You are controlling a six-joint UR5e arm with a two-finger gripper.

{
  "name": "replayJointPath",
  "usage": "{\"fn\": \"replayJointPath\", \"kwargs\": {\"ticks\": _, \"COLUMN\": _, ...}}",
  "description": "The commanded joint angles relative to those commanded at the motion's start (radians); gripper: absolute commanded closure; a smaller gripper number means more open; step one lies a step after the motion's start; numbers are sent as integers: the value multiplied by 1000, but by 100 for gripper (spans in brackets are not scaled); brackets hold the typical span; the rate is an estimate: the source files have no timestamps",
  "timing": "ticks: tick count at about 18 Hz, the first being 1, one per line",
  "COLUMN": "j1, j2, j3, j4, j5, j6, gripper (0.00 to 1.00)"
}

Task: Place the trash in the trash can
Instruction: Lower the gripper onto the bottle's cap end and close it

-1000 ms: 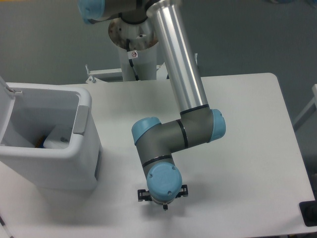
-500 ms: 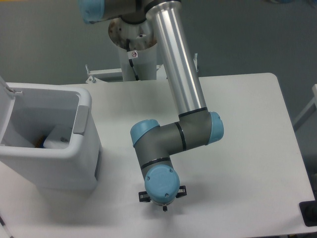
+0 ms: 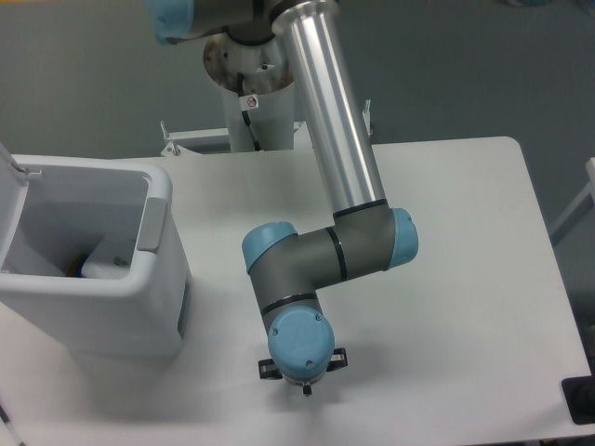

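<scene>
The trash can (image 3: 153, 223) stands at the left of the table with its lid (image 3: 11, 200) swung open. A white item (image 3: 107, 258) lies on its grey floor, next to a small orange-brown bit; I cannot tell whether it is the wrapper. The bottle is not in view. My gripper (image 3: 305, 383) points straight down near the table's front edge, to the right of the can. The blue wrist cap (image 3: 299, 346) hides it almost wholly. Only small black parts show at its sides, so the fingers and anything between them are hidden.
The arm's silver link (image 3: 330, 111) slants across the middle of the table from the base pedestal (image 3: 251, 93) at the back. A black object (image 3: 580, 401) sits at the table's front right corner. The front edge lies just below the gripper.
The wrist and gripper have hardly moved. The trash can and its contents have not moved.
</scene>
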Motion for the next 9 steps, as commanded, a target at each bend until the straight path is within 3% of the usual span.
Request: {"fn": "replayJointPath", "kwargs": {"ticks": 9, "j1": 2, "j2": 28, "j3": 18, "j4": -2, "j5": -9, "j6": 15, "gripper": 91}}
